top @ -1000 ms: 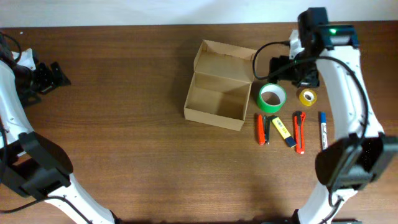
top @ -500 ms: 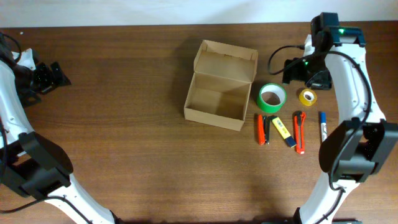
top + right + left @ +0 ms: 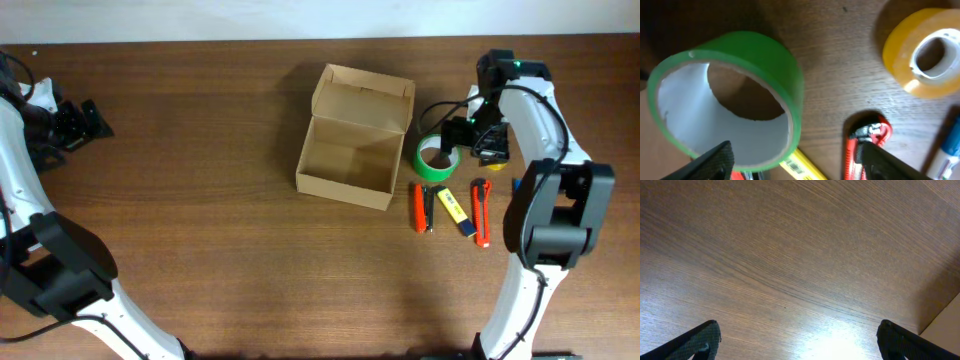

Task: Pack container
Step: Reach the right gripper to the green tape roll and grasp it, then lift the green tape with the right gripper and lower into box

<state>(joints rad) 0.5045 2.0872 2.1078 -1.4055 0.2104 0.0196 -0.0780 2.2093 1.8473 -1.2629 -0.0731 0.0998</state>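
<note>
1. I've got the tan-brown cardboard box (image 3: 350, 150) sitting open on the dark wood-grain surface (image 3: 200, 230). Its hinged flap lid is thrown back on the far side, and the bare cardboard floor is in plain view.
2. Just right of the box lies a wide green tape roll (image 3: 438, 158), flat, with its hollow core facing up.
3. My right end effector (image 3: 470, 135) hangs right of the box, over that green roll's far edge. On the wrist view its fingers (image 3: 715, 160) stand apart, one above the core and the other outside the rim, clamped on nothing.
4. Further right of the box, a small yellow tape roll (image 3: 922, 50) lies flat. From overhead my own arm hides most of it.
5. Right of the box's near corner there's a row: a red-orange hand tool (image 3: 421, 208), a yellow-and-blue marker (image 3: 456, 210) and an orange utility knife (image 3: 481, 212). A blue-and-white pen (image 3: 947, 150) peeks in beyond the knife.
6. My left end effector (image 3: 85, 120) is well to the left of the box, its fingers spread wide over bare wood, holding nothing.
</note>
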